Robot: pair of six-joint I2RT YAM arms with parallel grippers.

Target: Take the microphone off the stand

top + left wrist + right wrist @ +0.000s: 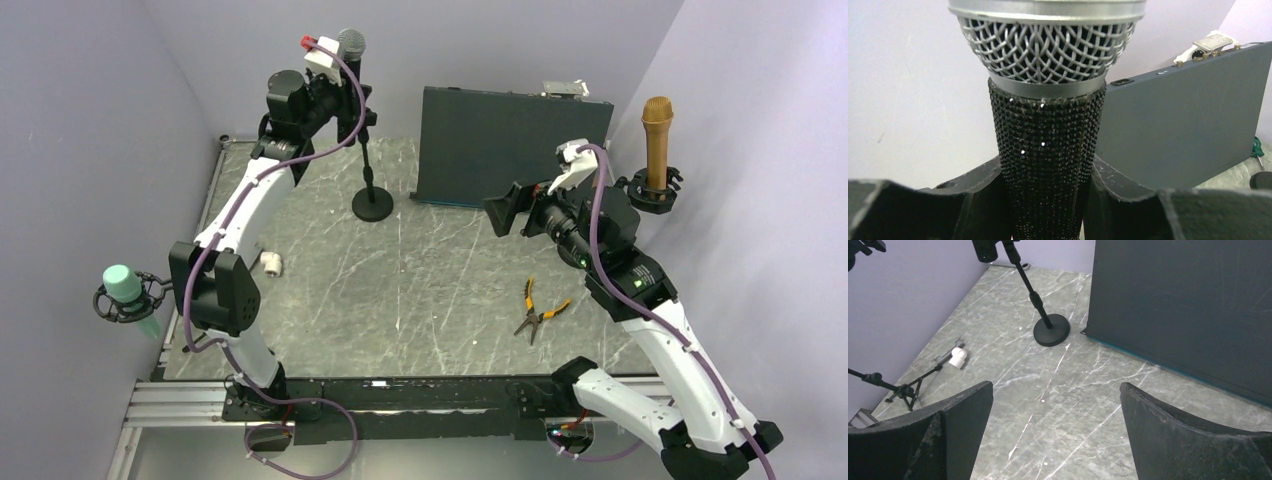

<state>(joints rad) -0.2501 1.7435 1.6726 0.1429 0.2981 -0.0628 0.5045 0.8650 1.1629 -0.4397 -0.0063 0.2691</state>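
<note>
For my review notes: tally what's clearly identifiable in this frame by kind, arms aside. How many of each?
microphones: 3 (black microphone, gold microphone, green microphone)
shock mounts: 2 (left shock mount, right shock mount)
round-base stand: 1
pliers: 1
dark panel: 1
white fitting: 1
total: 9

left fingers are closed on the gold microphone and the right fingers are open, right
No. The left fingers are closed on the black microphone, not the gold microphone, as the left wrist view shows. The right fingers are open.
</note>
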